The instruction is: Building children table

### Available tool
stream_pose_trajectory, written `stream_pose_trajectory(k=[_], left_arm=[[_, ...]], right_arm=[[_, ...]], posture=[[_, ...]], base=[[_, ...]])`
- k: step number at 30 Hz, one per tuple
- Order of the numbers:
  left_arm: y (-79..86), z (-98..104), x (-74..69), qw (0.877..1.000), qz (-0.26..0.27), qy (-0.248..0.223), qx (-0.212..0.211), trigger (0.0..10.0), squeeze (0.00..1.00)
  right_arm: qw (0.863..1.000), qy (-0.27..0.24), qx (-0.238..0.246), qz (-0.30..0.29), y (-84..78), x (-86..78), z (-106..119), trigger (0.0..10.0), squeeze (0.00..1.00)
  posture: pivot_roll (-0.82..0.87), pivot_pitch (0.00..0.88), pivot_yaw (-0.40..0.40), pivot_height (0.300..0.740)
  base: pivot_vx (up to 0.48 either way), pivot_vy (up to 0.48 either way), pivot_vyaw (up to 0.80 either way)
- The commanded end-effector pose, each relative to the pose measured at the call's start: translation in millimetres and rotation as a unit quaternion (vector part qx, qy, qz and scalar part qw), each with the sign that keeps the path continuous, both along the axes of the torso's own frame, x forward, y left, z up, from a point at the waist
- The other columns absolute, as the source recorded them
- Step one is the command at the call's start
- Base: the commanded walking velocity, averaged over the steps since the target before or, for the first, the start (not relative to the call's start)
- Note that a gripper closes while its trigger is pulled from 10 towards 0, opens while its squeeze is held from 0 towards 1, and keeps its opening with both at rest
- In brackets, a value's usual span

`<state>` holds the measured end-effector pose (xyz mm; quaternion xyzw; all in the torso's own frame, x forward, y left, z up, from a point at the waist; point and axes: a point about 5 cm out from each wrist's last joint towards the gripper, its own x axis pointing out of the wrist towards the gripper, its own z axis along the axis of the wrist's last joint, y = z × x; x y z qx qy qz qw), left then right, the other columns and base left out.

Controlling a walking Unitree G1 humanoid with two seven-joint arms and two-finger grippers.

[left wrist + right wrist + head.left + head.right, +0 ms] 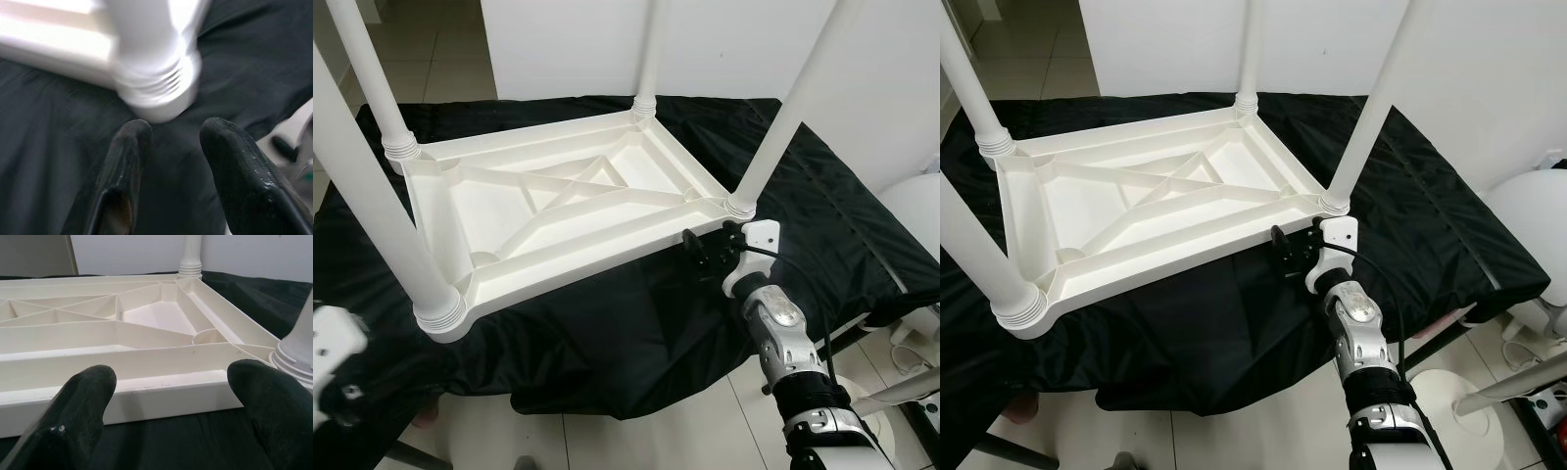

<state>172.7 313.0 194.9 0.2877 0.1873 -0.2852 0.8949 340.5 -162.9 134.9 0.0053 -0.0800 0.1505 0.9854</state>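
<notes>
A white plastic children's table (558, 201) lies upside down on a black cloth (636, 323). A white leg stands up from each corner: near left (367, 196), far left (367, 69), far right (649, 49) and near right (783, 117). My right gripper (1285, 253) is open just in front of the table's near rim (146, 391), beside the near right leg's threaded base (296, 355); nothing is between its fingers. My left gripper (171, 134) is open, its fingertips close to the near left leg's ribbed base (156, 83), not touching it.
The cloth-covered surface ends close in front of me, with tiled floor (636, 441) below. A white wall panel (568, 39) stands behind the table. A round white object (915, 211) and a white stand base (1459, 392) are at the right.
</notes>
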Motion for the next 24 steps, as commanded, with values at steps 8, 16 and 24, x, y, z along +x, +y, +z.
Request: stream_pose_trajectory(k=[8,16,24], left_arm=[[38.7,25.5,41.5,0.975,0.161,-0.136,0.064,10.0,0.0],[32.0,29.6,63.0,0.966,0.184,-0.182,0.03,10.0,0.0],[4.8,15.2,109.7,0.951,0.214,-0.217,-0.044,10.0,0.0]], right_arm=[[1.0,0.0,0.002,-0.015,-7.8,-5.6,-6.8,10.0,0.0],[1.0,-0.001,0.006,-0.03,-9.9,-8.0,-9.5,10.0,0.0],[0.984,0.037,0.012,-0.176,-29.3,-4.2,-19.3,10.0,0.0]], posture=[[0.21,0.073,-0.06,0.74],[0.17,0.079,-0.038,0.74],[0.12,0.08,-0.023,0.74]], base=[[0.0,0.0,0.0],[0.0,0.0,0.0],[0.0,0.0,0.0]])
